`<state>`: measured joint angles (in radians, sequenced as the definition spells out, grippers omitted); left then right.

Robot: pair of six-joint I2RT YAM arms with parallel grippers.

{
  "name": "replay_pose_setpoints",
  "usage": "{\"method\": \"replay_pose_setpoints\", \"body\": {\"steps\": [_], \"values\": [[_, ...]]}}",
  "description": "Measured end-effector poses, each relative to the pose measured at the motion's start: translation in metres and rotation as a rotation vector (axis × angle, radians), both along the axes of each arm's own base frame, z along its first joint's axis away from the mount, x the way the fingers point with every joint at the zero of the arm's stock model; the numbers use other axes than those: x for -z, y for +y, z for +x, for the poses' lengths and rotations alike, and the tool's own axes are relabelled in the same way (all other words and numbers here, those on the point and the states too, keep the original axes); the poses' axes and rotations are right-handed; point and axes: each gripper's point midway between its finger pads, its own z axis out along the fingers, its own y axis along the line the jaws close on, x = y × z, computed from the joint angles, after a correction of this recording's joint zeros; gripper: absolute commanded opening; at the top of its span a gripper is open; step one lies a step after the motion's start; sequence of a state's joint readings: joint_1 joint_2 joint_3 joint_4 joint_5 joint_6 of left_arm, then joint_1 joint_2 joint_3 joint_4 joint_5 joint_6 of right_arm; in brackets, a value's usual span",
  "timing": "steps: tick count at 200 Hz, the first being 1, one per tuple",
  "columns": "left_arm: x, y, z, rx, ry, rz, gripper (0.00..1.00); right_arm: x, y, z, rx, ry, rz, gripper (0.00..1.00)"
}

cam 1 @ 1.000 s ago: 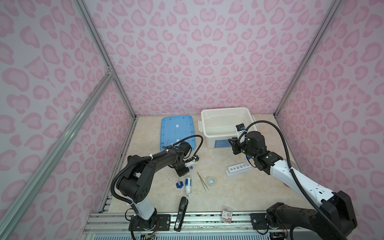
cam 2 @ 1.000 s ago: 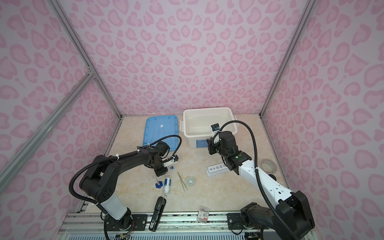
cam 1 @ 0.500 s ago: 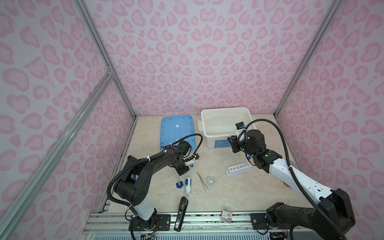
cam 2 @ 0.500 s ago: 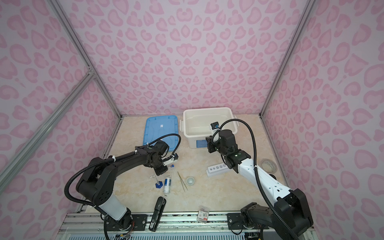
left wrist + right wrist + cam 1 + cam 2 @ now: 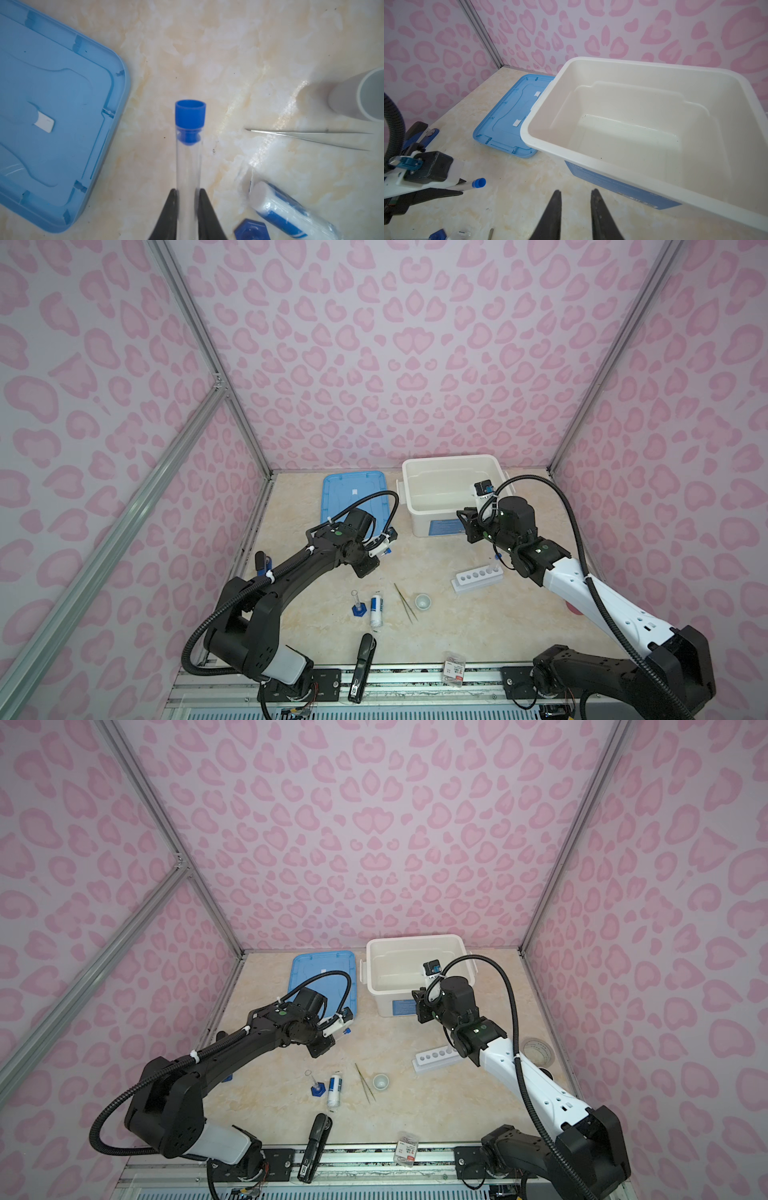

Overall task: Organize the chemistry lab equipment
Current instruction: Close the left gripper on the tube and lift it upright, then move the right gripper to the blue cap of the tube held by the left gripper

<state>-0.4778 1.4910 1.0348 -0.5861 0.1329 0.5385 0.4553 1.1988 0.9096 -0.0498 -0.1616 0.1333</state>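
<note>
Blue lid (image 5: 62, 104) lies beside the white bin (image 5: 542, 143); tweezers (image 5: 307, 135), white bottle (image 5: 286, 214) and small cup (image 5: 357, 97) lie nearby. Left gripper (image 5: 188, 192) clamps a blue-capped clear tube (image 5: 189, 155) over the table (image 5: 207, 52); right gripper (image 5: 576, 193) stands parted, empty, before the bin. Six-hole rack (image 5: 478, 577) shows only in both top views.

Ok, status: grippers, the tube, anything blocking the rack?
Left gripper jaws shut on blue-capped tube. Right gripper jaws open, empty, facing white bin. White rack: right arm crowding one end.
</note>
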Motion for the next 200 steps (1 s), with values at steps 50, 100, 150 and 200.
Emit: {"method": "replay_pose_setpoints", "body": {"steps": [50,100,150,200], "values": [[-0.059,-0.015,0.01,0.029,-0.118,-0.141,0.15,-0.01,0.002,-0.011,-0.026,-0.008,0.046,0.26],[-0.111,-0.027,0.001,0.075,-0.2,-0.343,0.16,-0.016,0.019,-0.027,-0.103,-0.009,0.071,0.26],[-0.142,-0.041,-0.009,0.122,-0.197,-0.525,0.16,-0.03,0.04,-0.04,-0.178,-0.04,0.073,0.26],[-0.156,-0.049,-0.019,0.165,-0.162,-0.635,0.16,-0.043,0.074,-0.063,-0.322,-0.061,0.118,0.27]]}}
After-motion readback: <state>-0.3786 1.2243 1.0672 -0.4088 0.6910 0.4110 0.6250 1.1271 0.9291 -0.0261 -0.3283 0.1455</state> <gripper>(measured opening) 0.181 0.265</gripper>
